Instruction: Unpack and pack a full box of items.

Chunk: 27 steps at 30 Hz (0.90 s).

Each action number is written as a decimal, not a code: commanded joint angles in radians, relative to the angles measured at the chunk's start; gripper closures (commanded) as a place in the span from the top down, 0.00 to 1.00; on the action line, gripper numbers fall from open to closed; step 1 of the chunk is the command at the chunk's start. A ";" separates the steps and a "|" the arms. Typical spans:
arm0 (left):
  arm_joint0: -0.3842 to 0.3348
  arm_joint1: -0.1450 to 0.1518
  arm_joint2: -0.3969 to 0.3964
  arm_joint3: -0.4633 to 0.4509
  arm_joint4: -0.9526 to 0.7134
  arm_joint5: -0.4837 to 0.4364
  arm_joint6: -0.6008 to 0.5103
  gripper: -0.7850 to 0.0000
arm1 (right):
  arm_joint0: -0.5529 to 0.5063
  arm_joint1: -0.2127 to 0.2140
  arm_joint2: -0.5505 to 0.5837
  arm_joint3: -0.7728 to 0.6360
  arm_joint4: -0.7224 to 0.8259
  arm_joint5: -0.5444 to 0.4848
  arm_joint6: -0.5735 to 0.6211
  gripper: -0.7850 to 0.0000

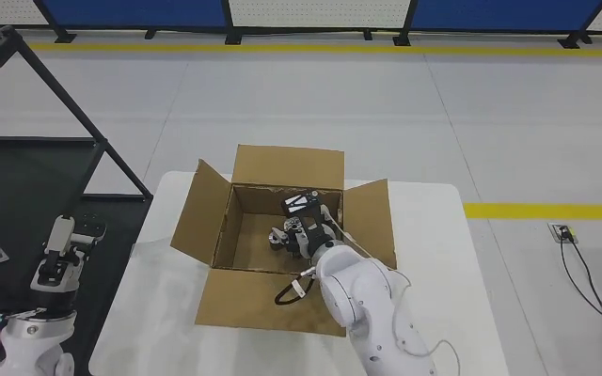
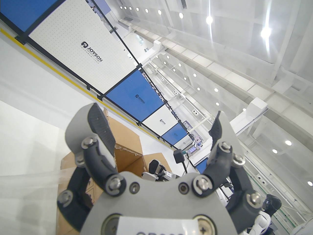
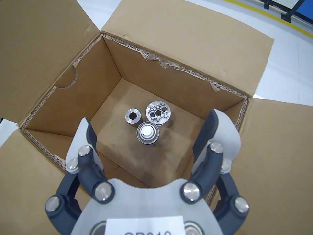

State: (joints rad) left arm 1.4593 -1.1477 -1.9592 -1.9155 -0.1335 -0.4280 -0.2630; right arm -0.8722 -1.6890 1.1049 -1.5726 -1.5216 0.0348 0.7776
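Inside the box (image 3: 171, 86), three metal parts (image 3: 148, 133) sit close together. The right jaws hang above them, wide open and empty. The left jaws are open and empty too.

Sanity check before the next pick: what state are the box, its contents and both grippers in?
Box: open, four flaps folded out.
Small ring: on the box floor, not gripped.
Holed disc: on the box floor, not gripped.
Round cup: on the box floor, not gripped.
Right gripper: open, empty, above the box.
Left gripper: open, empty, pointing upward.
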 commanded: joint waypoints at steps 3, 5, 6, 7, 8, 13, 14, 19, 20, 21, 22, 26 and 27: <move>0.000 0.000 -0.003 0.002 0.003 0.016 0.003 1.00 | 0.000 0.000 0.000 -0.001 0.000 0.000 0.000 1.00; -0.011 0.004 -0.009 0.005 0.044 0.083 -0.012 1.00 | -0.013 0.002 0.002 -0.002 0.022 -0.033 -0.016 1.00; -0.018 0.006 -0.004 0.009 0.060 0.117 -0.030 1.00 | -0.015 0.003 0.010 -0.010 0.043 -0.047 -0.022 1.00; -0.031 0.008 -0.001 0.010 0.067 0.141 -0.048 1.00 | -0.018 0.004 0.020 -0.021 0.076 -0.066 -0.021 1.00; -0.042 0.010 0.006 0.018 0.066 0.156 -0.067 1.00 | -0.022 0.005 0.036 -0.039 0.121 -0.088 -0.017 1.00; -0.101 0.021 0.053 0.045 0.093 0.212 -0.196 1.00 | -0.060 0.019 0.172 -0.137 0.391 -0.192 0.021 1.00; -0.108 0.023 0.066 0.049 0.106 0.218 -0.213 1.00 | -0.070 0.023 0.204 -0.155 0.453 -0.214 0.032 1.00; -0.142 0.026 0.137 0.053 0.157 0.230 -0.254 1.00 | -0.115 0.042 0.364 -0.211 0.737 -0.267 0.089 1.00; -0.145 0.026 0.148 0.051 0.156 0.231 -0.258 1.00 | -0.121 0.046 0.393 -0.215 0.790 -0.274 0.104 1.00; -0.148 0.027 0.155 0.048 0.163 0.233 -0.263 1.00 | -0.126 0.051 0.424 -0.218 0.838 -0.277 0.114 1.00; -0.150 0.027 0.163 0.047 0.167 0.236 -0.266 1.00 | -0.130 0.055 0.453 -0.218 0.877 -0.277 0.124 1.00; -0.160 0.029 0.188 0.043 0.181 0.248 -0.283 1.00 | -0.138 0.072 0.544 -0.200 0.974 -0.271 0.138 1.00; -0.161 0.029 0.195 0.042 0.183 0.249 -0.287 1.00 | -0.139 0.076 0.558 -0.193 0.997 -0.271 0.143 1.00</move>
State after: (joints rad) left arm 1.2995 -1.1187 -1.7699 -1.8726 0.0474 -0.1797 -0.5480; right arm -1.0106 -1.6157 1.6497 -1.7719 -0.5442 -0.2370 0.9175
